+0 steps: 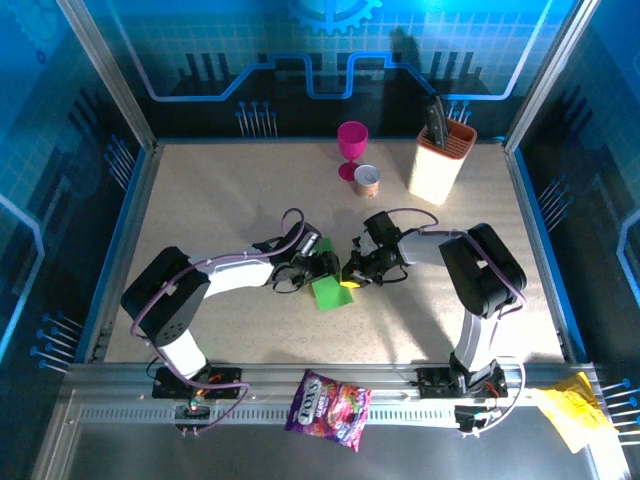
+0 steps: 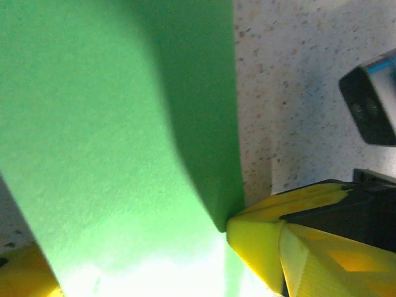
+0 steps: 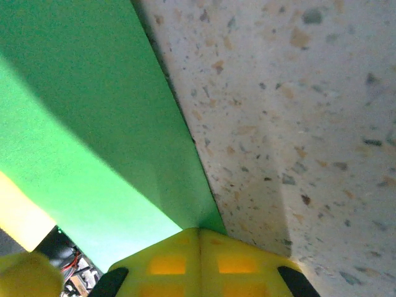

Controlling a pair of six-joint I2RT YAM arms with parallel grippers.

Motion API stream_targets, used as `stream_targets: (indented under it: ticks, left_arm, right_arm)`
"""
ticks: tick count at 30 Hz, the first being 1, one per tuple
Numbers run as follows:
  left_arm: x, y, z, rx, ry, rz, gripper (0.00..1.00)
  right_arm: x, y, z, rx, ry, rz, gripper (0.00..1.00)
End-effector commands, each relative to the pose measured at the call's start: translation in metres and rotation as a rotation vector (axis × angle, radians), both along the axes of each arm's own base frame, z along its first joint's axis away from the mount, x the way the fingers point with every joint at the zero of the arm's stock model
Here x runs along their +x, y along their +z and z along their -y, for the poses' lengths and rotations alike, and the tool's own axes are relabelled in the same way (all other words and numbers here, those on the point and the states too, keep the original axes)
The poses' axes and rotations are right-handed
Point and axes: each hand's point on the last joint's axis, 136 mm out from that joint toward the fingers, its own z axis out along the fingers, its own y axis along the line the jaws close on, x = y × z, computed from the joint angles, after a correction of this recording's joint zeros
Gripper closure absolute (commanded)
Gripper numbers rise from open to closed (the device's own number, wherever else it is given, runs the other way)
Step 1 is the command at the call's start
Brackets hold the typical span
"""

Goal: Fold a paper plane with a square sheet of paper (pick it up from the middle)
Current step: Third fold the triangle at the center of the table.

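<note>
A: Where is the sheet of paper [image 1: 327,292]?
B: On the table [image 1: 220,200], near the middle, right between the two grippers. From above it reads as a bright green slanted strip. I cannot tell whether it lies flat or is partly lifted
A: What about the right gripper [image 1: 351,277]?
B: Its yellow fingers [image 3: 167,266] are pressed together. The paper's straight edge runs into the seam between them, so it is pinching the sheet at the edge nearest it
A: And the left gripper [image 1: 318,270]?
B: It sits at the paper's other side. In its wrist view the green paper passes a yellow finger [image 2: 21,275] set far off in the lower left corner, so the jaws stand apart with nothing clamped
A: Anything else around?
B: A pink goblet [image 1: 351,145] and a knife holder [image 1: 440,160] stand at the far side, well apart from the paper, and a purple snack bag [image 1: 328,408] lies on the near rail
</note>
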Motion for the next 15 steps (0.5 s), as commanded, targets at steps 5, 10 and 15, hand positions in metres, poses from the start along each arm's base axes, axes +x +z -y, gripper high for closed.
stream_targets:
  ticks: [5, 10, 15]
  left_arm:
    - [-0.01, -0.004, -0.014, 0.025, -0.06, 0.0, 0.38]
    - [-0.009, -0.009, -0.021, 0.044, -0.097, -0.005, 0.46]
    - [-0.006, -0.01, -0.019, 0.053, -0.146, -0.001, 0.55]
  right_arm:
    - [-0.024, -0.047, 0.04, -0.201, -0.038, -0.117, 0.98]
    - [-0.024, -0.047, 0.041, -0.207, -0.037, -0.115, 0.98]
    - [-0.024, -0.048, 0.042, -0.213, -0.038, -0.117, 0.98]
